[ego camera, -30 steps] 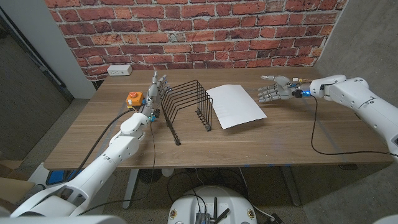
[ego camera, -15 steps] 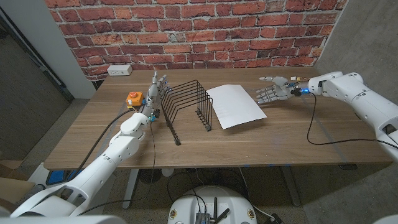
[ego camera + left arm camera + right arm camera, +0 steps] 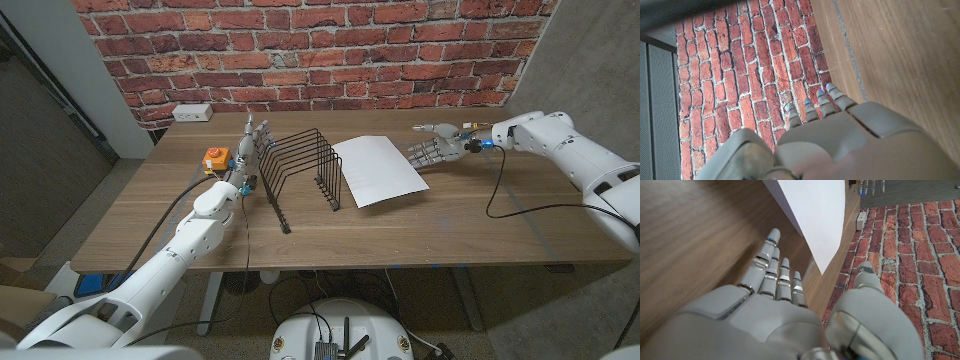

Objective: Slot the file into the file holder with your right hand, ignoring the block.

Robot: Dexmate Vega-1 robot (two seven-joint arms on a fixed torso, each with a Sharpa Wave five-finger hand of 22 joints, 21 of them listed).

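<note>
Left hand [image 3: 252,137]: standing empty, fingers straight, beside the file holder [image 3: 300,170].
File [image 3: 378,169]: lying flat just right of the holder; probably light, thin, floppy, best pinched at its right edge.
Right hand [image 3: 432,148]: hovering unclenched, empty, near that edge.

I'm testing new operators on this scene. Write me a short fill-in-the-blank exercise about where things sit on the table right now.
1. The white file lies flat on the table, on the ____ side of the wire file holder.
2. The right hand holds ____.
3. The orange block sits beside the ____ hand.
4. The wall behind the table is made of ____.

Missing words: right; nothing; left; brick
</note>
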